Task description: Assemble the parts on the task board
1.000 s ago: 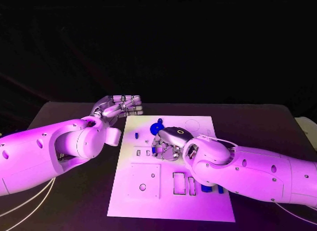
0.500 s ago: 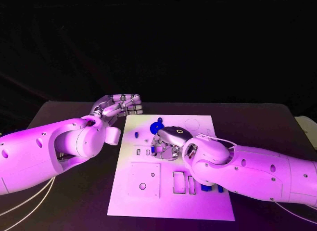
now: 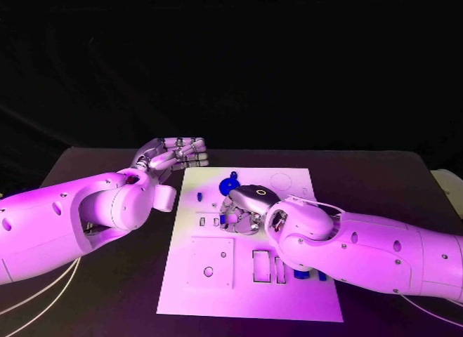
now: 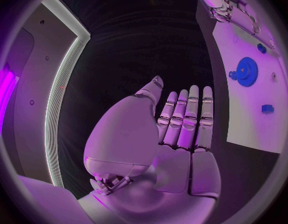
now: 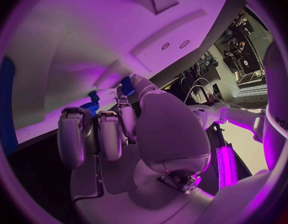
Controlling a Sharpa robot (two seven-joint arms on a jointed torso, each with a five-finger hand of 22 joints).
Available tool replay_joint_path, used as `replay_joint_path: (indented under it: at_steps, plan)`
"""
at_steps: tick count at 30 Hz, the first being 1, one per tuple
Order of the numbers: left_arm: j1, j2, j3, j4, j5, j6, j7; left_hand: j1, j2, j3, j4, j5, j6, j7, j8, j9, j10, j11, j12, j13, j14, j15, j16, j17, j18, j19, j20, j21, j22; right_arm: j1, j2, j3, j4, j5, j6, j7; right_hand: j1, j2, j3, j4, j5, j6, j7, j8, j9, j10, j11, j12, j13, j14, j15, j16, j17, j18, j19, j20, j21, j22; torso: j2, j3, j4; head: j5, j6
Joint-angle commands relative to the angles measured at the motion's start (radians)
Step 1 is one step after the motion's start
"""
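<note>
Silver fingers of the right hand (image 3: 247,208) curl down onto the middle of the board (image 3: 216,281), bunched over a small blue part (image 5: 92,103) at their tips; whether they actually pinch it cannot be told. Just beyond this hand a blue gear (image 3: 228,186) lies flat on the board, with a smaller blue piece (image 3: 200,197) to its side near the board's edge. More blue parts (image 3: 310,275) sit by the right forearm, beside the board's rectangular slots. The left hand (image 3: 176,153) hovers off the board's far left corner, above the black table (image 3: 109,281), fingers straight and pressed together, holding nothing.
</note>
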Motion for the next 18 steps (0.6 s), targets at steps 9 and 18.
replay_joint_path:
  at_steps: [9, 18]
  plan:
    - [0.001, 0.000, 0.001, 0.003, 0.001, 0.017, 0.005, -0.003, 0.008, -0.001, -0.005, 0.000, -0.009, 0.013, -0.007, 0.000, -0.008, -0.002, -0.004, 0.000, -0.005, 0.004, -0.005, -0.001, 0.016, -0.007, 0.003, -0.004, -0.001, -0.005, 0.000, -0.003, -0.005, -0.017, 0.044, -0.019, -0.012, -0.004, -0.003, 0.005, -0.006, -0.004, 0.001, 0.000, -0.002, -0.001, 0.004, -0.008, -0.003, 0.076, -0.004, 0.002, 0.134, -0.013, 0.005, -0.003, -0.009, 0.141, 0.000, 0.0000, -0.0005, 0.002, -0.001]
    - [0.001, -0.001, 0.001, 0.002, 0.001, 0.018, 0.001, -0.003, 0.008, -0.001, -0.005, 0.000, -0.009, 0.013, -0.007, 0.000, -0.008, -0.002, -0.004, 0.000, -0.005, 0.004, -0.005, -0.001, 0.016, -0.007, 0.003, -0.004, -0.001, -0.005, 0.000, -0.003, -0.004, -0.023, 0.043, -0.021, -0.034, -0.034, -0.018, 0.010, 0.017, -0.032, 0.014, -0.014, -0.009, -0.016, 0.015, -0.024, -0.017, 0.073, 0.004, -0.004, 0.125, -0.010, -0.002, 0.003, -0.020, 0.134, 0.000, 0.0002, 0.0000, 0.002, -0.002]
